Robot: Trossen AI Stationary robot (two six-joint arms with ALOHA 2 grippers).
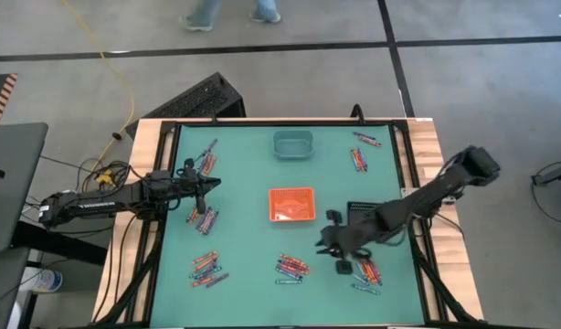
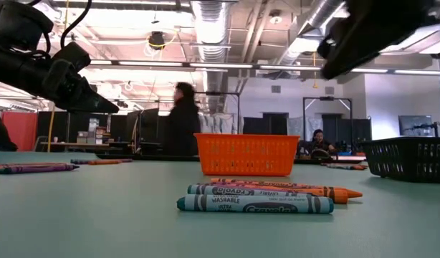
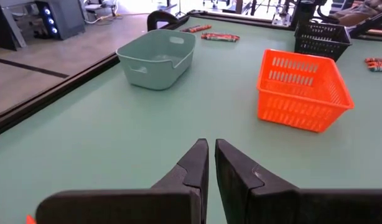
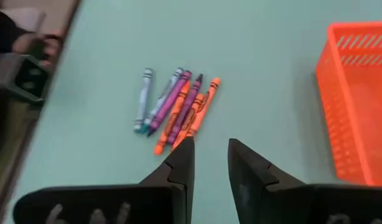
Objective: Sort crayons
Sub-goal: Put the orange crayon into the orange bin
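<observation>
Nearest, by the middle of the front edge of the surface [image 1: 244,242]: a tight bunch of crayons [image 1: 291,266], orange, purple and blue-grey, lying side by side and touching. Two more bunches along the same edge, one toward the front right corner [image 1: 365,272], one toward the front left corner [image 1: 206,268].

Just beyond the middle bunch, raised clear of the surface: the right pincer [image 4: 209,144], narrow, holding nothing, pointed down at those crayons.

Further in, at the centre: the orange basket [image 1: 291,204]. Beside it on the right, partly under the right arm: the black basket [image 1: 358,212].

Toward the left edge: the left pincer [image 3: 211,144], all but closed and empty, hanging between two more crayon bunches.

Farthest, by the middle of the far edge: the teal tub [image 1: 292,143]. More crayons near the far right corner [image 1: 358,160].

Probable trouble from here:
- Only a little spare room in the right pincer's gap for straddling a stick, so a fingertip landing on top and rolling it away.
- With the sticks packed and touching, two colours caught at once, or neighbours scattered toward the front edge.
- A shallow grip on so thin a stick, then a slip on the way to a basket.
- A wrong-colour drop, hard to undo.
</observation>
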